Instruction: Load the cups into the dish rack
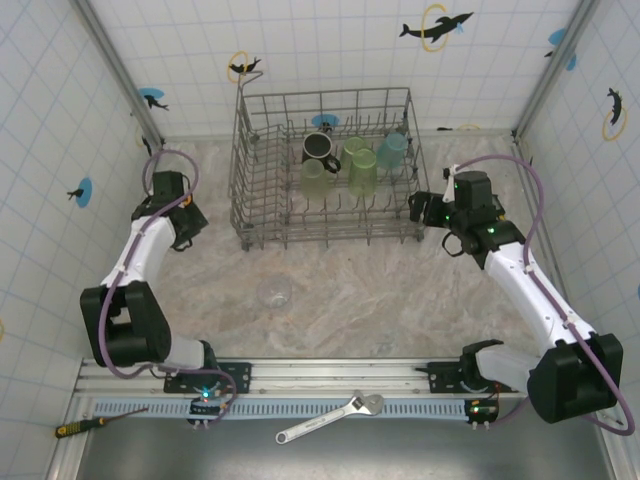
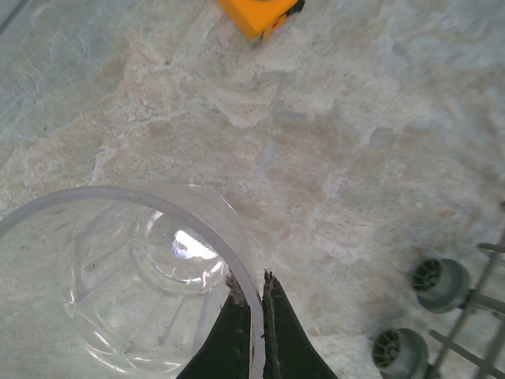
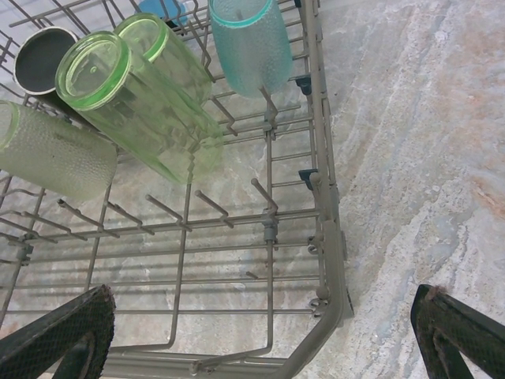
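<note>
My left gripper point(image 1: 188, 224) is at the 9 o'clock side of the dish rack point(image 1: 240, 185). In my left wrist view its two dark fingers point(image 2: 229, 332) are pinched tight on the rim of a clear cup point(image 2: 118, 276). One finger is inside the cup and one is outside, with the thin wall between them. The cup is lifted off the table point(image 1: 400, 290) with its mouth up. An orange tape measure point(image 2: 256, 12) is at 12 o'clock in that view, well apart from the cup. Two small grey wheels point(image 2: 438, 284) of the rack are at 4 o'clock.

My right gripper point(image 1: 422, 207) is at the 3 o'clock side of the rack, just beside its wall. Its jaws are spread wide and hold nothing. In my right wrist view one finger point(image 3: 71, 332) is at 7 o'clock and the other is at 5 o'clock, with the rack's corner point(image 3: 323, 205) between them.

Inside the rack, three green tumblers point(image 1: 362, 175) lean on the tines near the middle. A teal tumbler point(image 1: 392, 150) is toward 2 o'clock. A black mug point(image 1: 318, 150) is toward 12 o'clock.

A second clear cup point(image 1: 274, 292) stands alone on the table, at 6 o'clock from the rack and well apart from it.
</note>
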Tool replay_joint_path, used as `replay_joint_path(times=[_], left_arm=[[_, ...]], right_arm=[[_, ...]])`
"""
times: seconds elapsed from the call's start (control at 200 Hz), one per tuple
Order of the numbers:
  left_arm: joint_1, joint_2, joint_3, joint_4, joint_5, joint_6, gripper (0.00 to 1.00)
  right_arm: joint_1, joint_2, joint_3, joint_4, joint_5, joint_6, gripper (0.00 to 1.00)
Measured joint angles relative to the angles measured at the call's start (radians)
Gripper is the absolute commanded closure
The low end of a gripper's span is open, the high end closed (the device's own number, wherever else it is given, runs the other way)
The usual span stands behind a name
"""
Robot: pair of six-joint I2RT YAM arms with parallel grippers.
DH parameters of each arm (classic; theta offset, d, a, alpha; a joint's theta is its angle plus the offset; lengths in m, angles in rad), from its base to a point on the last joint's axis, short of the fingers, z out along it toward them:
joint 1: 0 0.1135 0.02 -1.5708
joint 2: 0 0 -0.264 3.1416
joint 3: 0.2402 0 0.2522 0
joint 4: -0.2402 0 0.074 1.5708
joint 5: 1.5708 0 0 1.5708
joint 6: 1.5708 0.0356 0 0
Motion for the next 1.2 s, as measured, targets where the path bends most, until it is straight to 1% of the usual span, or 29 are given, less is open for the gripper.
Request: replay_joint_path(times=[0.27,0.525,0.886,1.201], left_arm=[[0.0,-0.059,0.0,0.003,0.099,-0.031,1.0],[0.0,-0.153,0.002,0.035,0.146,-0.066,1.0],[0.0,-0.317,0.002,0.216,0.224,-0.126,1.0],[0.0,-0.33,-0.003,0.336,0.312,-0.161,1.0]], right_arm=[[0.0,0.0,-0.003,0.001,-0.022,0.029,0.0],[0.0,-0.006,-0.003,0.0,-0.031,0.046,0.0],[0.002,-0.03,-0.024,0.006,-0.062,0.082,0.0],[0.023,-0.03,-0.024,0.008,-0.088,0.105,0.0]])
